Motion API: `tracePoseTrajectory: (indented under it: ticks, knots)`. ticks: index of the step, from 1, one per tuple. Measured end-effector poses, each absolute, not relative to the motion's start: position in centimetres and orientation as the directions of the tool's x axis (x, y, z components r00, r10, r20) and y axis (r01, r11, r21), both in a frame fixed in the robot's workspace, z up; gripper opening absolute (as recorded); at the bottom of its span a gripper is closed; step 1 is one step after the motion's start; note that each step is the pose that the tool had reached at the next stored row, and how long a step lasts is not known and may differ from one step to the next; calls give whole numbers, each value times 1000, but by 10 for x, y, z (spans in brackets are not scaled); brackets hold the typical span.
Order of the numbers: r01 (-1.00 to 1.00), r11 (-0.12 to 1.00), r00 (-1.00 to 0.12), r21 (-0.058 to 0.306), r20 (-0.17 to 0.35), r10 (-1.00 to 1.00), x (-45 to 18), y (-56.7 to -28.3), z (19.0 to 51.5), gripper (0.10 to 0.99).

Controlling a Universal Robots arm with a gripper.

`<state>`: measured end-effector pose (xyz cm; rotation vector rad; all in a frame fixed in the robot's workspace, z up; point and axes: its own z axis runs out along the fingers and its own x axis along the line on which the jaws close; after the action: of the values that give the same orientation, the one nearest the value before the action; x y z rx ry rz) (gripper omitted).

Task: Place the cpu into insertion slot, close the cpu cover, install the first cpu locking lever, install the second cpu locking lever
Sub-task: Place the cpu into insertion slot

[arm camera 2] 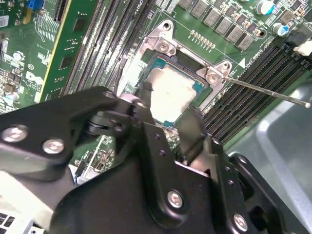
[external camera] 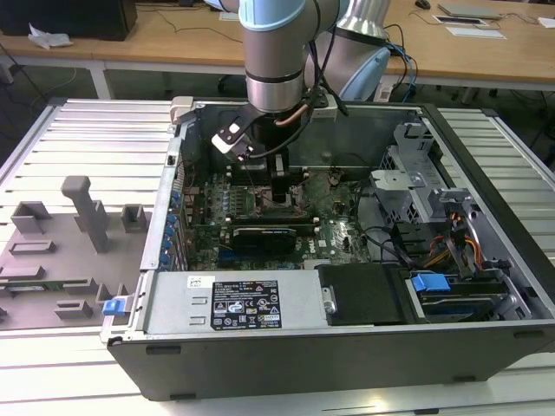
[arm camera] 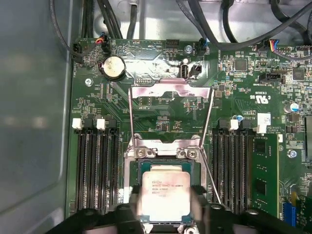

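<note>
Here the pincer [arm camera: 165, 207] clasps the cpu [arm camera: 165, 187] by opposite edges, right over the insertion slot [arm camera: 165, 164]; it looks light, stiff and delicate (underside especially), so edges suit holding.

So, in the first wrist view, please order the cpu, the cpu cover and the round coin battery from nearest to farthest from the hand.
1. The cpu, between the fingers of the hand.
2. The cpu cover, open, just beyond the cpu.
3. The coin battery, beyond the cover's far edge.
</note>
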<state>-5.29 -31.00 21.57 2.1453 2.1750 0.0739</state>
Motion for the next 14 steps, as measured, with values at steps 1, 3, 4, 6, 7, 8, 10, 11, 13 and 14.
tracePoseTrajectory:
  ticks: [1,3,4,6,7,8,10,11,13,14]
  knots:
    - [995,15,-12,94,-27,1000,-53,-310,216,408]
    - [995,15,-12,95,-28,1000,-53,-310,216,290]
    - [995,15,-12,94,-28,1000,-53,-310,216,227]
    - [995,15,-12,94,-28,1000,-53,-310,216,169]
    - [995,15,-12,94,-28,1000,-53,-310,216,106]
    - [995,15,-12,94,-29,1000,-53,-310,216,106]
    - [995,15,-12,94,-29,1000,-53,-310,216,106]
    - [996,15,-12,91,-25,1000,-53,-310,216,106]
    - [997,12,-13,78,10,1000,-52,-311,215,106]
    - [997,12,-13,78,10,1000,-52,-311,215,106]
